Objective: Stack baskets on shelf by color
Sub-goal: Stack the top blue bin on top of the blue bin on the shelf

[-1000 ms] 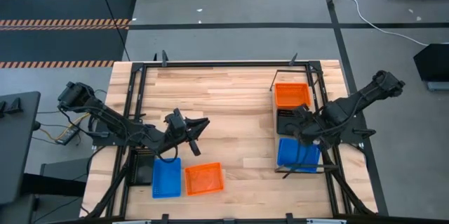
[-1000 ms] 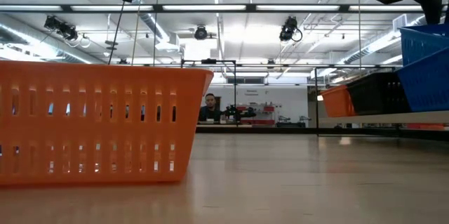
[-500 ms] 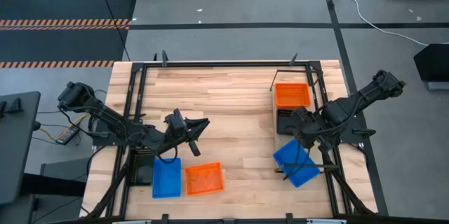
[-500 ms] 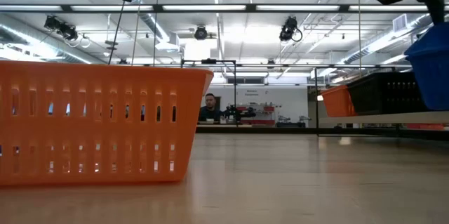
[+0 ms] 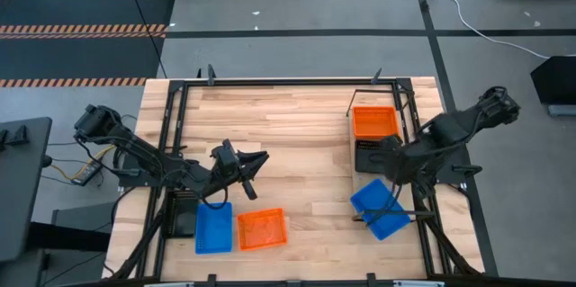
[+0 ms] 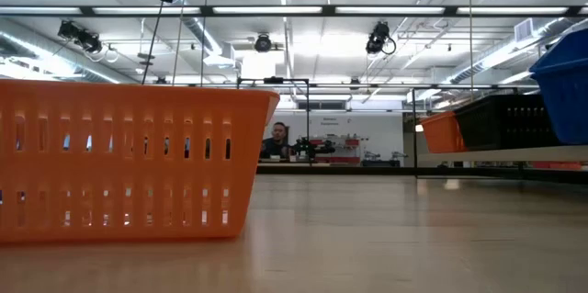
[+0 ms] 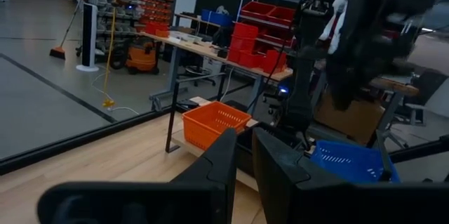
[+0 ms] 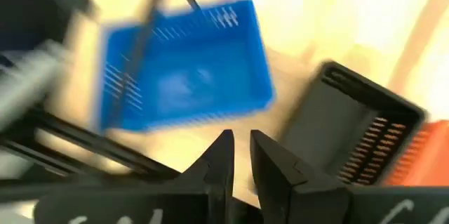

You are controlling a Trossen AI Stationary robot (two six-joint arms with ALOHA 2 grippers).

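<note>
Baskets [image 5: 380,208]: a blue one lies skewed on the shelf [image 5: 358,179] end, likely just dropped by the right end effector [image 5: 393,168], fingers nearly together, empty. Left end effector [image 5: 248,168] waits mid-worktop, pressed together.

Overhead, table-level and wrist views

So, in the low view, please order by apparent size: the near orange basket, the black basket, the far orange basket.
1. near orange basket, by far the largest, only because it stands closest to the camera
2. black basket
3. far orange basket, partly hidden behind the black one
</note>
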